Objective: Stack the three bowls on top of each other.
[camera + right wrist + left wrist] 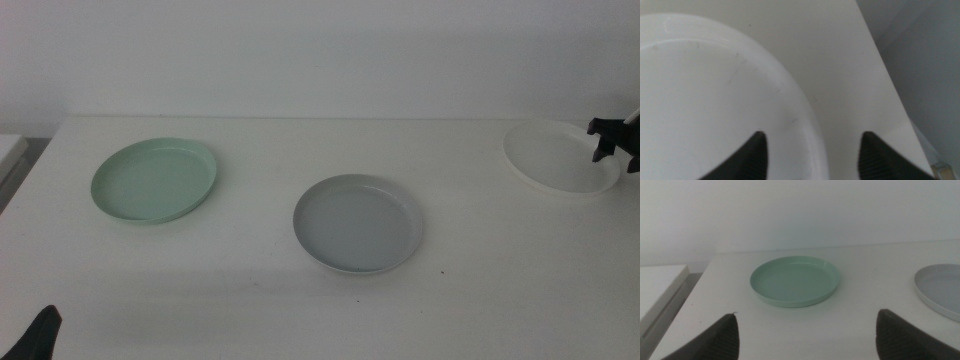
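Three bowls lie apart on the white table. The mint green bowl point(155, 180) is at the left, the grey bowl point(357, 222) in the middle and the white bowl point(560, 160) at the far right. My right gripper point(612, 148) is open over the white bowl's right rim. In the right wrist view the white bowl point(705, 100) fills the left half of the picture, and the right gripper point(815, 155) has one jaw inside the rim and one outside. My left gripper point(35, 335) waits at the bottom left, open and empty point(807, 340). It faces the green bowl point(795, 280), with the grey bowl point(940, 292) to the side.
The table's right edge point(880, 75) runs close beside the white bowl, with a drop beyond it. A lower white surface point(660, 287) sits past the table's left edge. A white wall point(320, 50) stands behind the table.
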Motion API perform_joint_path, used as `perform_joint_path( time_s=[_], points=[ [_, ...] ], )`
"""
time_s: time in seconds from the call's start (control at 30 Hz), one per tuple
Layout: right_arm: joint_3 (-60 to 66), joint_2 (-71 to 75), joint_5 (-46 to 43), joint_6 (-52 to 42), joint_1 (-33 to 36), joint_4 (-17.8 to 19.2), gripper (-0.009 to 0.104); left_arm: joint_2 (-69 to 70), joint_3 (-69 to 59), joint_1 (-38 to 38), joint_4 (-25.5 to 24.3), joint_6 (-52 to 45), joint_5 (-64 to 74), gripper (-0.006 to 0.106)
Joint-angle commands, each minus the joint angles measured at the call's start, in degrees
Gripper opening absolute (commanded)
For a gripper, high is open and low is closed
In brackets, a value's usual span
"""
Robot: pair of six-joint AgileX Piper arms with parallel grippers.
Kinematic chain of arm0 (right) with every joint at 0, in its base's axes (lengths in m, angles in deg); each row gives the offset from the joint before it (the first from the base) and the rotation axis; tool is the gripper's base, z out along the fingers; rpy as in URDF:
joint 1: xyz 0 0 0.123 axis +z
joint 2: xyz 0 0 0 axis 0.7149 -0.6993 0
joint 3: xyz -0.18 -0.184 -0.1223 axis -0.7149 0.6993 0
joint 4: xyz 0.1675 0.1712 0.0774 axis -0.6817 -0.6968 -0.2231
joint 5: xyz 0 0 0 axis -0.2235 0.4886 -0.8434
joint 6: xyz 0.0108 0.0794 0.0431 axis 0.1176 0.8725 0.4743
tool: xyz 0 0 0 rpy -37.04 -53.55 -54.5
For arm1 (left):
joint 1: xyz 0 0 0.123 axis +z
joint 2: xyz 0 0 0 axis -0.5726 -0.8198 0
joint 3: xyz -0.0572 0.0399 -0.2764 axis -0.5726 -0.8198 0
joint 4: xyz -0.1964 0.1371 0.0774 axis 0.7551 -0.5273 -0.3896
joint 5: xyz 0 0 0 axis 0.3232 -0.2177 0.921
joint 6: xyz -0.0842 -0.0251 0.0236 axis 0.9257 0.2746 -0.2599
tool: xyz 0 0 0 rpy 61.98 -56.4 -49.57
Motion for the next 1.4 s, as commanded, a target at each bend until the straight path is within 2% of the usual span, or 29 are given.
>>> perform_joint_path(
  time_s=[0.0, 0.2, 0.47, 0.5, 0.6, 0.8, 0.87, 0.93, 1.07, 1.1, 1.37],
  points=[
    [-0.2, 0.2, -0.6, -0.4, -0.4, -0.1, 0.042, 0.2, 0.0, 0.2, 0.2, -0.1, -0.8, 0.094],
    [-0.2, 0.2, -1.7, -0.9, -0.4, 0.1, 0.016, 0.2, 0.0, 0.2, 0.2, 0.0, -0.8, 0.094],
    [-0.2, -1.1, -0.9, -0.9, -0.4, -0.2, 0.014, 0.2, 0.0, 0.2, 0.2, 0.0, -0.8, 0.094],
    [-0.2, -1.4, -0.8, -0.9, -0.4, 0.0, 0.013, 0.2, 0.0, 0.2, 0.2, 0.0, -0.8, 0.094],
    [-0.2, -1.4, -0.8, -1.3, -0.4, 0.2, -0.003, 0.2, 0.0, 0.2, 0.2, -0.1, -0.8, 0.094],
    [-0.2, 3.6, 1.7, -3.2, 1.0, -0.2, -0.002, 0.2, 0.0, 0.2, 0.2, 0.1, -0.8, 0.094],
    [-0.2, 7.1, 2.9, -4.2, 2.4, -2.4, -0.002, 0.2, 0.0, 0.2, 0.2, 0.1, -0.8, 0.094],
    [-0.1, 11.0, 4.4, -6.5, 4.5, -6.5, -0.002, 0.2, 0.0, 0.2, 0.2, 0.1, -0.8, 0.094],
    [5.5, 18.3, 6.2, -16.3, 10.0, -18.7, -0.003, 0.2, 0.0, 0.2, 0.2, 0.1, -0.8, 0.094],
    [8.8, 20.6, 5.5, -17.5, 11.8, -20.3, -0.003, 0.2, 0.0, 0.2, 0.2, 0.1, -0.8, 0.094],
    [39.2, 34.1, -14.6, -15.3, 28.4, -19.7, -0.003, 0.2, 0.0, 0.2, 0.2, 0.1, -0.8, 0.094]
  ],
)
